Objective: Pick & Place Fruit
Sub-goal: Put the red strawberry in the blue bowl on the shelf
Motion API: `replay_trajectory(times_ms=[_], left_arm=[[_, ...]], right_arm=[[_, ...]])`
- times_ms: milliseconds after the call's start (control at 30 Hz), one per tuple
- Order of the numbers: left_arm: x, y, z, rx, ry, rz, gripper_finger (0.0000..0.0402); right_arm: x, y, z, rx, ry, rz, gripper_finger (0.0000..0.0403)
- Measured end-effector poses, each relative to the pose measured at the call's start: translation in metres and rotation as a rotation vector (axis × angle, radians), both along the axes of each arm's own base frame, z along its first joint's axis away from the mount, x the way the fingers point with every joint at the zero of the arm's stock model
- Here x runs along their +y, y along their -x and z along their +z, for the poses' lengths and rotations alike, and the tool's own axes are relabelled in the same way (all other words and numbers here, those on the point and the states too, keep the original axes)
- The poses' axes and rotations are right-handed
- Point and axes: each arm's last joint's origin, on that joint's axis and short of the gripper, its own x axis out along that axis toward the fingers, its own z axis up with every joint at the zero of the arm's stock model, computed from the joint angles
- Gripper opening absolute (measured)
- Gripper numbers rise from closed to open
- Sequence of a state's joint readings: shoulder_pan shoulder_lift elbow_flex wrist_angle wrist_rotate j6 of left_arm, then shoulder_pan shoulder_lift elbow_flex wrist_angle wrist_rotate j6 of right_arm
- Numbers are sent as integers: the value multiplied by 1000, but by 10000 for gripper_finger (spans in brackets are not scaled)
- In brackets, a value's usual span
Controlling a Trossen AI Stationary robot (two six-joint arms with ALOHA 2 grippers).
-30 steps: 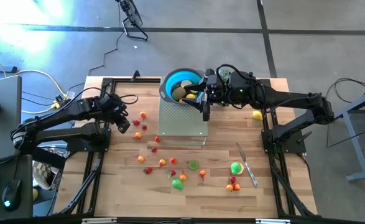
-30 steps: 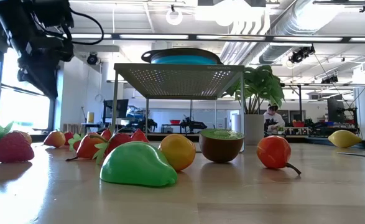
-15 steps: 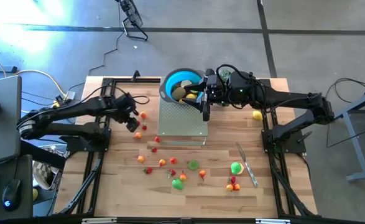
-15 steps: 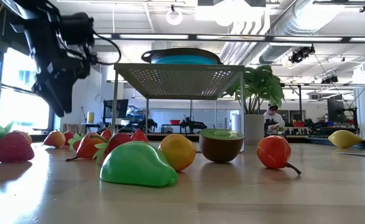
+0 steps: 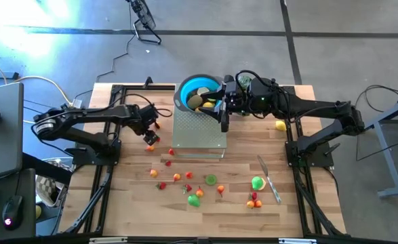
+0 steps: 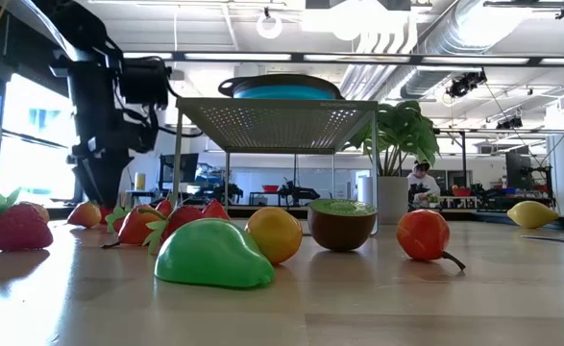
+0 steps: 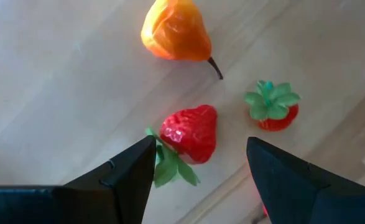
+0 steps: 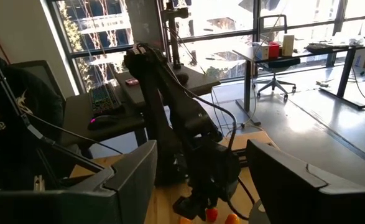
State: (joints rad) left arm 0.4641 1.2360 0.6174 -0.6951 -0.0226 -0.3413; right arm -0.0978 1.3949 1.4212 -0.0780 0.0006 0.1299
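The left hand (image 7: 198,171) hung open and empty above a toy strawberry (image 7: 189,133); light, hard, likely slippery, best pinched across its body; the right hand (image 5: 224,107) waited open by the blue bowl (image 5: 197,87).

Glossy plastic fruit (image 6: 212,254) on smooth wooden table (image 6: 358,308).

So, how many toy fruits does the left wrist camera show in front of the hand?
3: an orange pear farthest out, a strawberry nearest the left hand, and a small red fruit with a green top beside it. A red patch by one finger may be a fourth.
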Motion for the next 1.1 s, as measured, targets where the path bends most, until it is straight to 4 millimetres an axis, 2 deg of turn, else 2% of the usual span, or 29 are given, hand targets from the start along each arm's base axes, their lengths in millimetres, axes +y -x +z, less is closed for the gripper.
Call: replay_trajectory(times_ms=[367,667,933,1100], left_arm=[[-2,5,-19,9,-6,20,246],[-2,4,-20,-13,-13,48,243],[-1,4,-20,-11,-32,65,184],[0,3,-20,-28,-45,66,171]], right_arm=[[0,0,0,1,0,0,239],[0,0,0,2,3,0,239],[0,0,0,2,3,0,239],[0,0,0,2,3,0,239]])
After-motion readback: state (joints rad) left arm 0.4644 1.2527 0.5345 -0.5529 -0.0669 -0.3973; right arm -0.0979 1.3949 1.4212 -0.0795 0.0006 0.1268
